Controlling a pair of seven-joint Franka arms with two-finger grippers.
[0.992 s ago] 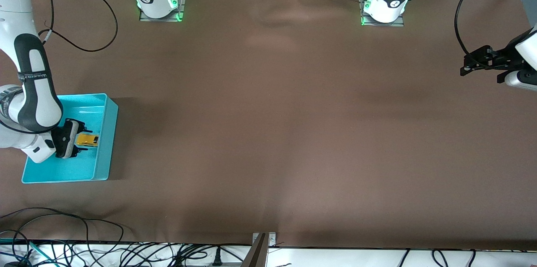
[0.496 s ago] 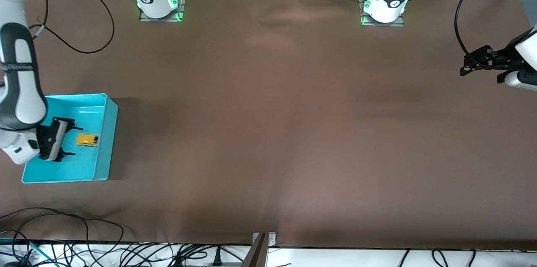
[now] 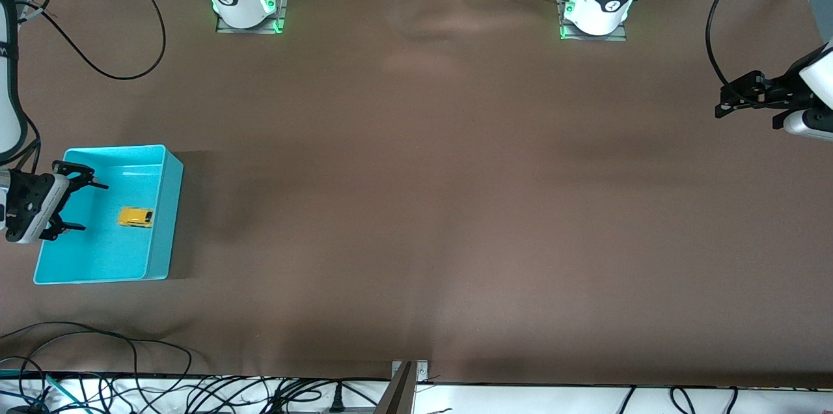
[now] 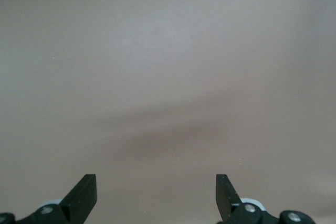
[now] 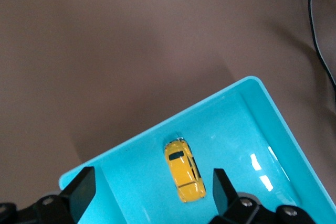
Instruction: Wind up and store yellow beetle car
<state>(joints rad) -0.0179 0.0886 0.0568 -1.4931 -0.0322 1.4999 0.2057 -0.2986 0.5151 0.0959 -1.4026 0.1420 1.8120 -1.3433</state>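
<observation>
The yellow beetle car (image 3: 135,217) lies on its wheels on the floor of the turquoise bin (image 3: 173,206), near the wall that faces the table's middle. In the right wrist view the car (image 5: 185,171) sits free in the bin (image 5: 283,129), apart from both fingers. My right gripper (image 3: 94,207) hangs open over the bin's edge at the right arm's end, and the same open gap (image 5: 152,170) holds nothing. My left gripper (image 3: 719,101) waits open over bare table at the left arm's end, its jaws (image 4: 155,178) wide apart with nothing between them.
A black cable (image 3: 123,49) loops over the table near the right arm. Both arm bases (image 3: 244,0) (image 3: 595,7) stand along the table's back edge. Loose cables (image 3: 130,388) and a metal bracket (image 3: 410,372) line the front edge.
My right gripper opened around the car, then lifted and drew back toward the right arm's end of the bin. The car stayed where it lay. The left arm has not moved.
</observation>
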